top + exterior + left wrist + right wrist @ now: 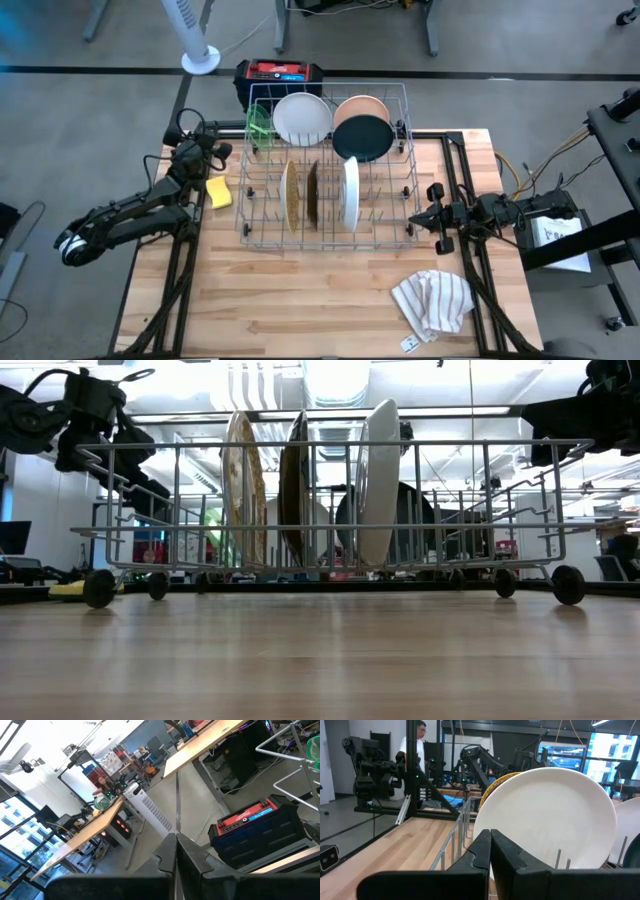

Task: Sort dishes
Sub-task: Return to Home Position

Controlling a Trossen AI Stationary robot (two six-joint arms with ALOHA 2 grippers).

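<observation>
Wooden table [300, 300], contents from left edge to right edge.

- Left gripper [218, 150]: above the back left corner, just left of the rack, fingers pressed together with nothing between them.
- Yellow sponge [219, 192]: flat on the table near the left edge, beside the rack.
- Wire dish rack [325, 243]: centred against the back edge, holding all the dishes.
  - Back row: lime-green dish [260, 125] in the rack's back left corner; white dish [302, 118] next to it; peach dish [362, 106], with the black dish [362, 138] overlapping its front.
  - Front slots, standing on edge: speckled tan plate [289, 195], brown plate [313, 193], larger white plate [351, 192].
- Right gripper [420, 217]: at the rack's right side, facing the larger white plate, fingers closed together and empty.
- Striped cloth [432, 303]: crumpled near the front right corner.
</observation>
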